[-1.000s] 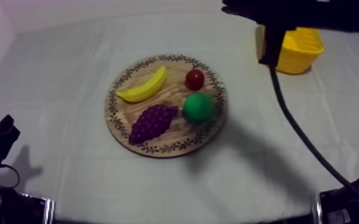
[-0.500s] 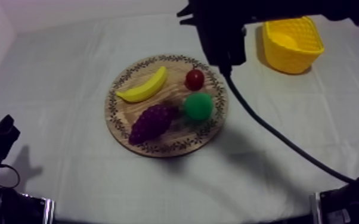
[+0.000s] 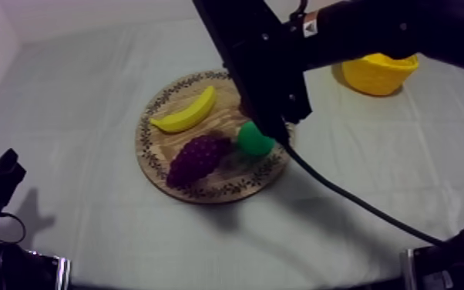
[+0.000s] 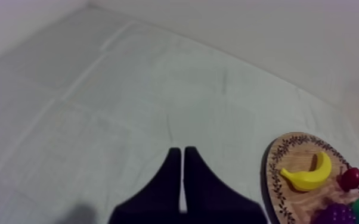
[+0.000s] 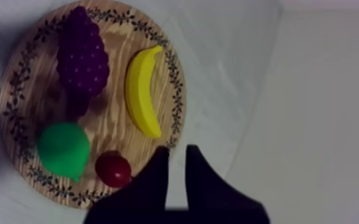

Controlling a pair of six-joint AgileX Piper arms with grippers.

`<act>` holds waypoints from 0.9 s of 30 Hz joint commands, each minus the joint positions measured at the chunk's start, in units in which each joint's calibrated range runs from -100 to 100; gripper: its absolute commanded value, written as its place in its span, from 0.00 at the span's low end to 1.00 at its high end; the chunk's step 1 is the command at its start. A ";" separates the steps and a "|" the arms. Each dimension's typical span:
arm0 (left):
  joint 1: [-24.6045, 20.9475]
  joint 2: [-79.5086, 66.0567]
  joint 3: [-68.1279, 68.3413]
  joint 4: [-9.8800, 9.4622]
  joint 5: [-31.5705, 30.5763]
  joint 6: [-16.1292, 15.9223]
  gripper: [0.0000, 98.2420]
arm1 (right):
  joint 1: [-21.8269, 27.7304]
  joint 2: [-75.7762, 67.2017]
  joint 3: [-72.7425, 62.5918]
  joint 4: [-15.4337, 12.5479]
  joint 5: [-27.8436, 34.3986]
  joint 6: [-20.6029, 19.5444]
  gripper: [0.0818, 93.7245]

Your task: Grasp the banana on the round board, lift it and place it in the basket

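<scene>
The yellow banana [image 3: 185,112] lay flat on the round wooden board [image 3: 152,158], close to its far left rim. The board sat in the middle of the table. The yellow basket [image 3: 378,77] stood near the table's far right corner, well apart from the board.

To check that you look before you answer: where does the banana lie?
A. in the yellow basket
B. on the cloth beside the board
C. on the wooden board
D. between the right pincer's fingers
C: the banana lies on the wooden board, next to the grapes.
</scene>
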 commanded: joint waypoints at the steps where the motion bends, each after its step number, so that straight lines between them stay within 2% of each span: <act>1: -0.02 -0.05 -0.01 -0.03 0.00 0.01 0.00 | 0.19 0.09 0.40 -0.22 0.47 0.61 0.17; 5: -0.02 -0.05 -0.01 -0.03 0.00 0.00 0.00 | 0.00 0.18 2.09 0.03 0.67 1.46 0.34; 8: -0.02 -0.05 -0.01 -0.03 0.00 -0.01 0.00 | -0.58 0.63 2.47 1.41 1.87 0.64 0.47; 12: -0.02 -0.05 -0.01 -0.03 0.00 -0.01 0.00 | -1.60 1.97 1.18 3.75 4.52 -1.41 0.55; 18: -0.02 -0.05 -0.01 -0.03 0.00 0.00 0.00 | -2.50 6.65 -3.70 6.34 6.55 -4.54 0.59; 27: -0.02 -0.05 -0.01 -0.03 0.00 -0.03 0.00 | -2.71 16.81 -13.39 9.49 10.85 -8.09 0.57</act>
